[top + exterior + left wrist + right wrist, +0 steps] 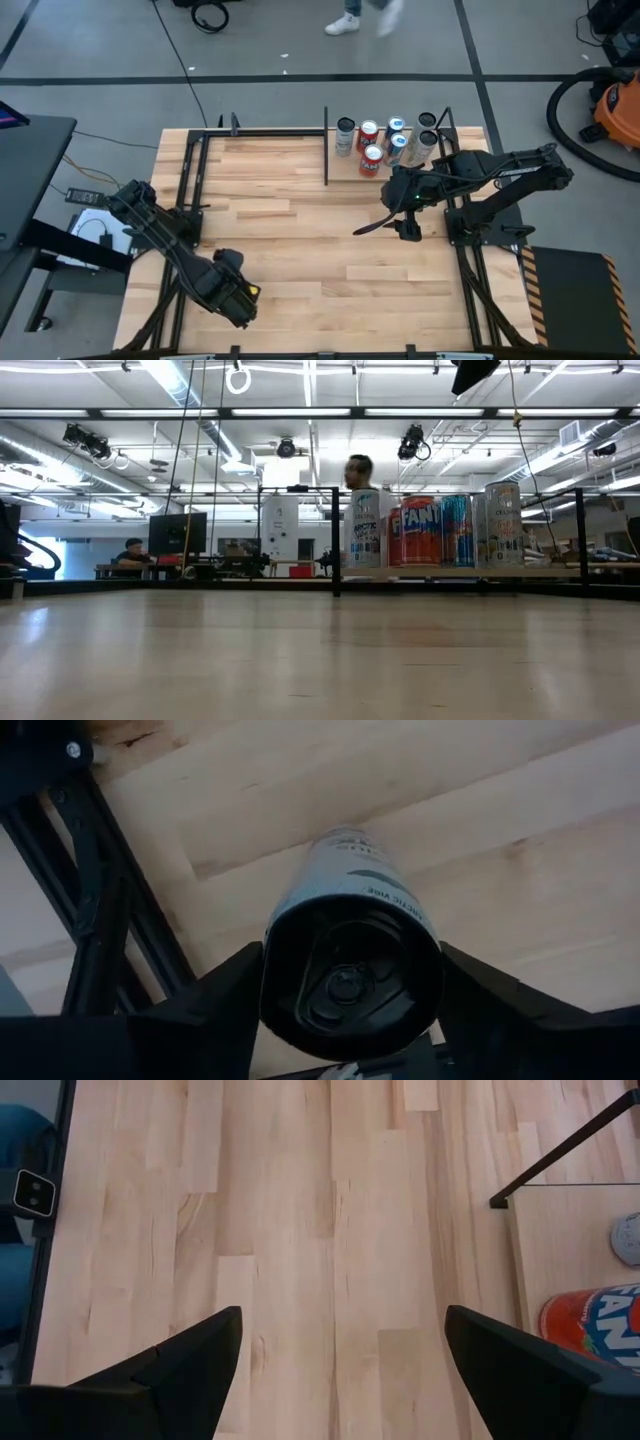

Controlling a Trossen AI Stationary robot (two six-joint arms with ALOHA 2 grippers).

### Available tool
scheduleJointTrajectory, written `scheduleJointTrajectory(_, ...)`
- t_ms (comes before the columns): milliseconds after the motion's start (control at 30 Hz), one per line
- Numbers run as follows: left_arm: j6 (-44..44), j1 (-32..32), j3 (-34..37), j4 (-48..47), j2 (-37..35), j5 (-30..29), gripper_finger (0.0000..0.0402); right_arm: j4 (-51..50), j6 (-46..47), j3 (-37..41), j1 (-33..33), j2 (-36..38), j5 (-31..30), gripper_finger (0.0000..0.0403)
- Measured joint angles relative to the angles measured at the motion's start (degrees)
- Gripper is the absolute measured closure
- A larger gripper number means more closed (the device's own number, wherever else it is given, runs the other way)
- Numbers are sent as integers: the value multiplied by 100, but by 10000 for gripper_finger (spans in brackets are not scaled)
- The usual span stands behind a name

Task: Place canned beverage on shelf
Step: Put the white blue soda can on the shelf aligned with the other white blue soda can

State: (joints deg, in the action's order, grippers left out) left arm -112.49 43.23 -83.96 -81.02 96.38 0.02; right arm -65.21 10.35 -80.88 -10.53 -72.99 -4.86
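- The left gripper (pixel 235 293) sits near the front left corner of the table (pixel 290 250), low over the planks by the black frame rods at that side.
- In the left wrist view its two dark fingers (pixel 215 995) press against both sides of a silver-and-white can (pixel 350 945), so the jaws are narrowed onto it; the can's dark top faces the camera and its body points out over the wood.
- The shelf (pixel 405 165), a pale panel edged by thin black rods, lies at the back right of the table, well apart from the held can.
- On it stands a cluster of cans (pixel 385 142): silver ones, red-orange ones and two blue ones, grouped close together. In the low view they stand upright in a row, the orange one (pixel 415 532) in the middle.
- The right gripper (pixel 400 222) hovers over bare planks just in front of the shelf; the right wrist view shows its fingers (pixel 190 1355) spread wide with nothing between them and the shelf corner with an orange can beside it.
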Motion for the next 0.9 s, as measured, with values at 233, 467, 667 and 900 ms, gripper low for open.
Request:
scheduleJointTrajectory(233, 1026, -163, 0, -14, -2, 73, 154, 2, 2, 0, -2, 0, -233, 45)
scheduleJointTrajectory(467, 2748, -757, -2, 10, -4, 158, 152, 23, 18, 0, 0, 0, -452, 45)
scheduleJointTrajectory(667, 4517, -1508, -174, 152, 15, 27, 152, 48, 191, 0, 0, 0, -489, 45)
scheduleJointTrajectory(900, 6856, -2267, -201, 376, 11, 77, 152, 48, 214, 0, 0, 0, -498, 45)
